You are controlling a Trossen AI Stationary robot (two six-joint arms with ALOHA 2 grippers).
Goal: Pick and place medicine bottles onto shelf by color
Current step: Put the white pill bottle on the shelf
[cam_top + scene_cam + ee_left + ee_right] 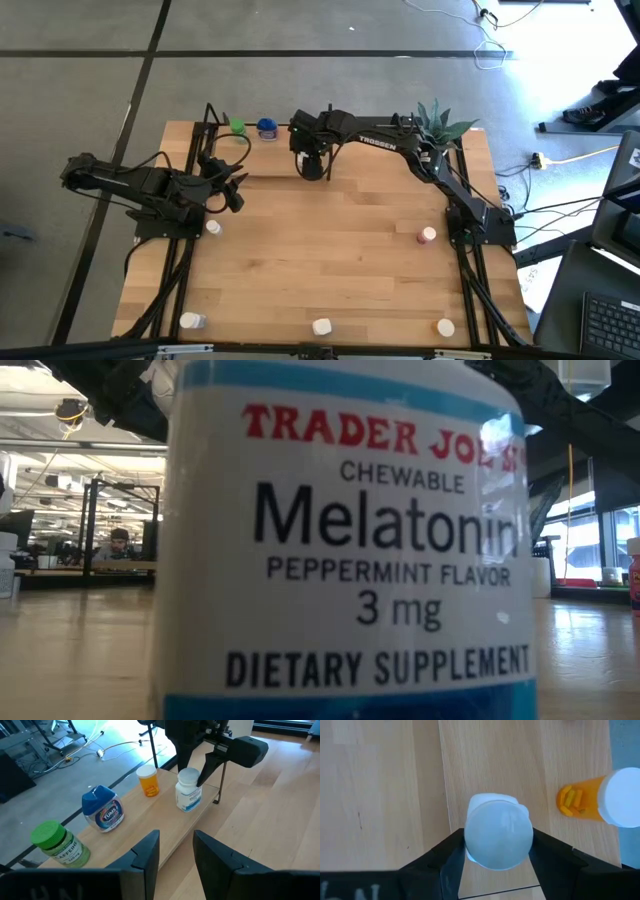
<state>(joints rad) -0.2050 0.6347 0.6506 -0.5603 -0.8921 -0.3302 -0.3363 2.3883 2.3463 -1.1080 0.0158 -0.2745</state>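
Melatonin bottle (pixel 340 550) blocks the low view. On the shelf (pixel 165 827): green bottle (pixel 59 843), blue bottle (pixel 103 809), orange vial (pixel 148 781). Right gripper (pixel 498 851) jaws slack around a white bottle (pixel 188 790); left gripper (pixel 176 854) jaws narrow, empty, near the tabletop's (pixel 340 250) left edge.

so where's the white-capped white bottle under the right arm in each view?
High: hidden under the right gripper at the shelf.
Low: not identifiable; a big Melatonin bottle fills the frame.
Left wrist: white bottle upright on the shelf, past the orange bottle.
Right wrist: between the jaws, centre.
Shared landmark: the orange bottle.
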